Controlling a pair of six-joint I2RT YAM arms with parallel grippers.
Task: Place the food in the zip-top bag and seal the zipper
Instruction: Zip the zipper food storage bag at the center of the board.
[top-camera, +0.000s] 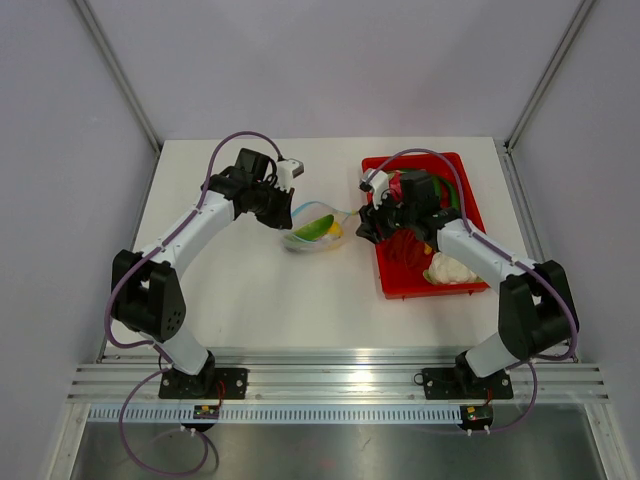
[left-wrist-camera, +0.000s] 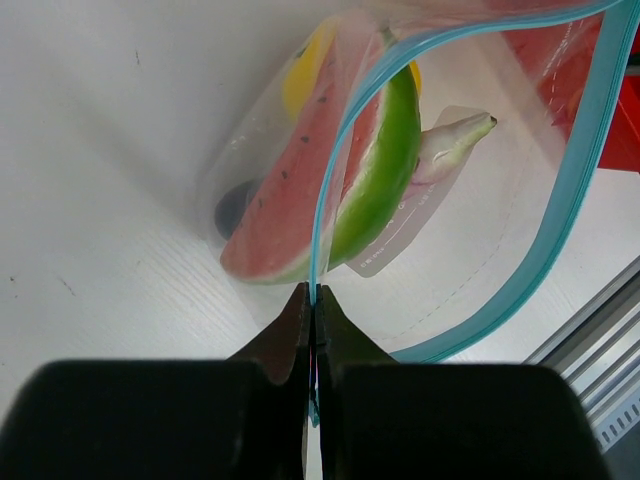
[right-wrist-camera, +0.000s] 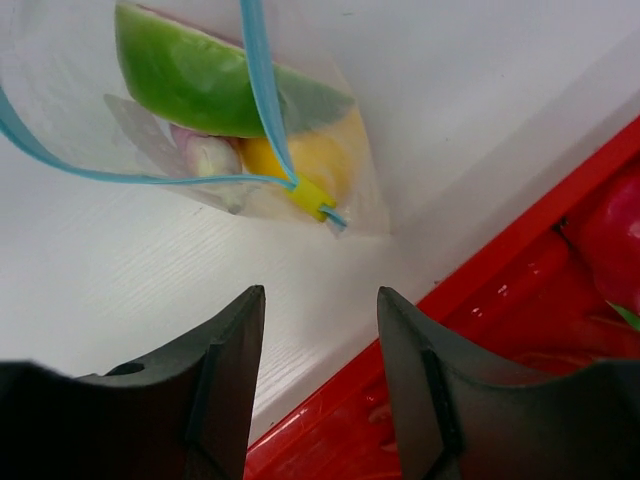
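The clear zip-top bag (top-camera: 315, 230) lies on the white table between the arms, its mouth gaping. Inside show the watermelon wedge (left-wrist-camera: 290, 230), the yellow fruit (left-wrist-camera: 300, 80) and a dark purple eggplant (left-wrist-camera: 235, 210). My left gripper (left-wrist-camera: 313, 290) is shut on the light-blue zipper (left-wrist-camera: 575, 170) at the mouth's near edge. My right gripper (right-wrist-camera: 320, 300) stands open over the tray's left rim with nothing between its fingers. It sits just short of the bag's corner, where a yellow slider tab (right-wrist-camera: 312, 198) sits on the zipper (right-wrist-camera: 262, 90).
The red tray (top-camera: 385, 270) stands at the right, holding a white piece (top-camera: 450, 268) and red pieces (top-camera: 405, 245). A pale piece with a green tip (left-wrist-camera: 455, 135) lies in the bag. Grey walls enclose the table.
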